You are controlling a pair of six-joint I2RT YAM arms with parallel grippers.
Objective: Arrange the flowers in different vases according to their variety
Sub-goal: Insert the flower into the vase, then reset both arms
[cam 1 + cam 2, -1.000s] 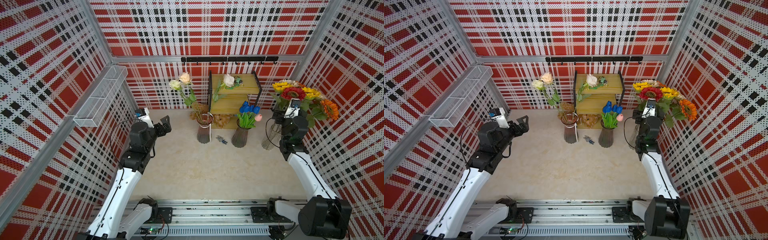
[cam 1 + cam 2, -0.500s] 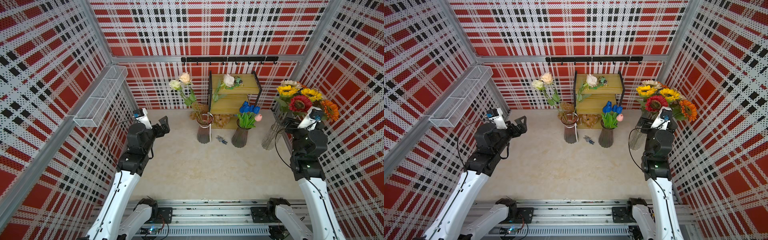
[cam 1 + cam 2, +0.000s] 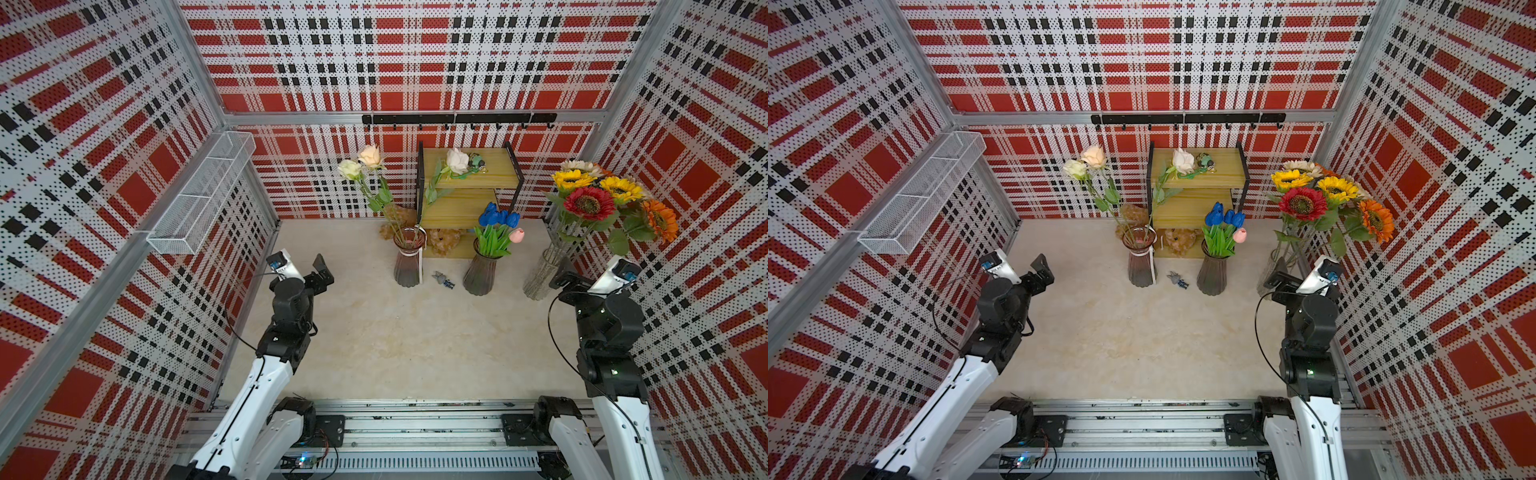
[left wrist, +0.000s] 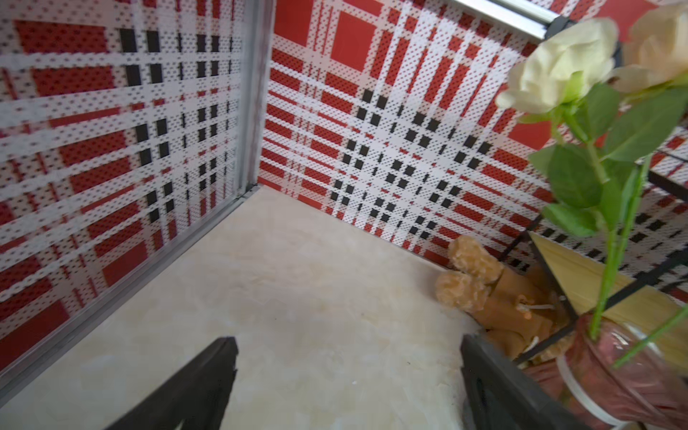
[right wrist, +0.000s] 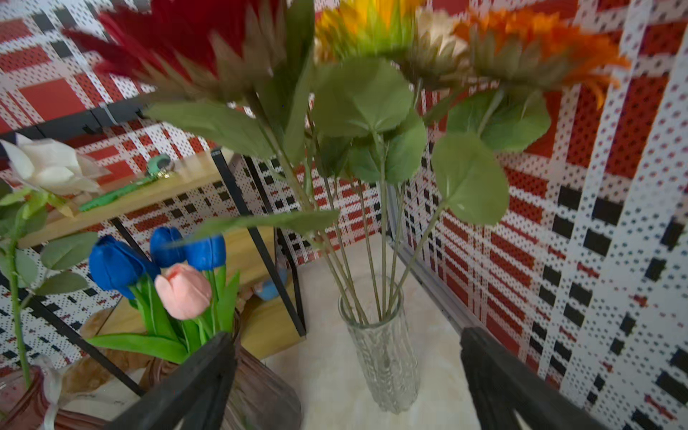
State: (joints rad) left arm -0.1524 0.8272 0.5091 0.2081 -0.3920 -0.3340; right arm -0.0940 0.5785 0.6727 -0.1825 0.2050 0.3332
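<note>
For the left pincer (image 3: 323,272): wide open, grips nothing, touches nothing, hangs above the table (image 3: 374,332) near its left edge. Same wide gap for this pincer (image 4: 346,346) in the left wrist view, with only bare table between its fingers.

For the right pincer (image 3: 562,275): wide open too, grips nothing, hangs just beside the clear vase (image 3: 540,278) near the back right corner of the table. Cannot tell whether touching the glass.

One second ago: right pincer up among the sunflowers (image 3: 588,203). Now lower, by the glass, and pulled back toward the front edge. All sunflowers standing in the clear vase. For the left pincer, only a small move back.

Along the back edge, in front of the wooden shelf (image 3: 469,208): a smoky rose vase (image 3: 409,264) with three cream roses (image 3: 370,157), and next to it a smoky tulip vase (image 3: 481,274) with blue and pink tulips (image 3: 496,220).

Only in both top views: a tiny toy figure (image 3: 443,280) lying on the table between the two smoky vases, and a wire basket (image 3: 199,199) on the left wall. Clear only in the left wrist view: a brown plush toy (image 4: 510,301) lying by the shelf, behind the rose vase. Clear only in the right wrist view: thin green stems (image 5: 382,283) reaching down inside the clear vase.
</note>
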